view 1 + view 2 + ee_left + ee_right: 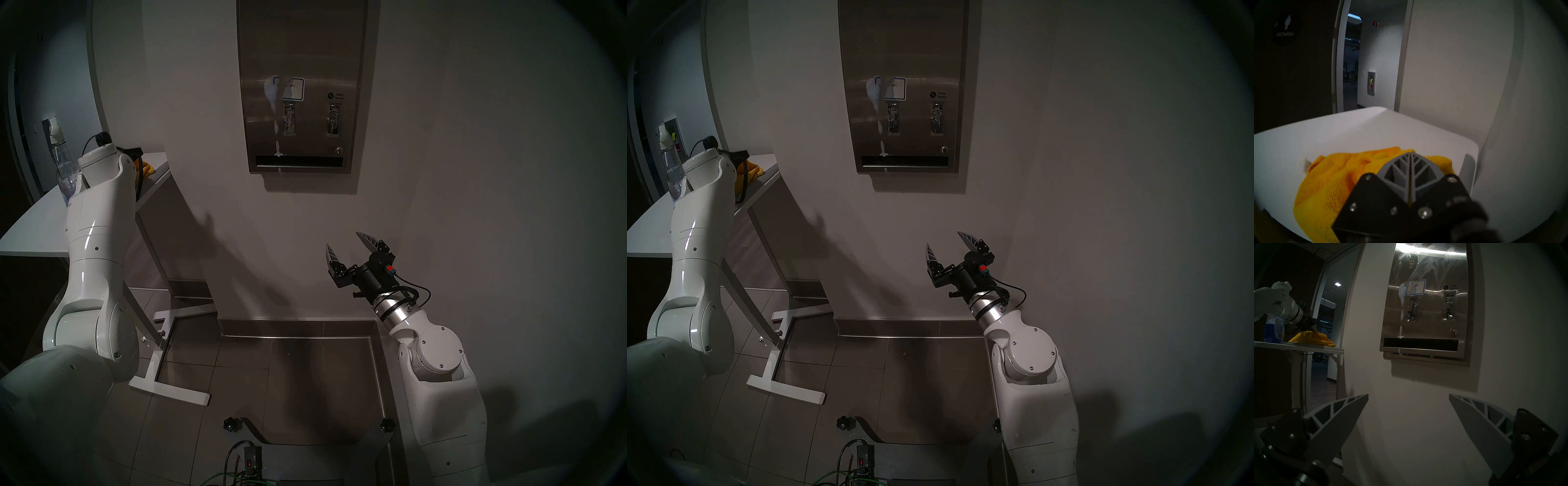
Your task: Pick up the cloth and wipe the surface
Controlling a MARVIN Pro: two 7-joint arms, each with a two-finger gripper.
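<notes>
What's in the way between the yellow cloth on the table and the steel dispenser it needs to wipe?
Nothing visible. The left gripper is shut on the cloth at the white table's end, and only bare wall separates it from the foam-streaked dispenser front. The spray bottle stands on the far side.

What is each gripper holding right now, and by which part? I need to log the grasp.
The left gripper is shut on the yellow cloth, pinching a raised fold near its right end. The right gripper is open and holds nothing.
</notes>
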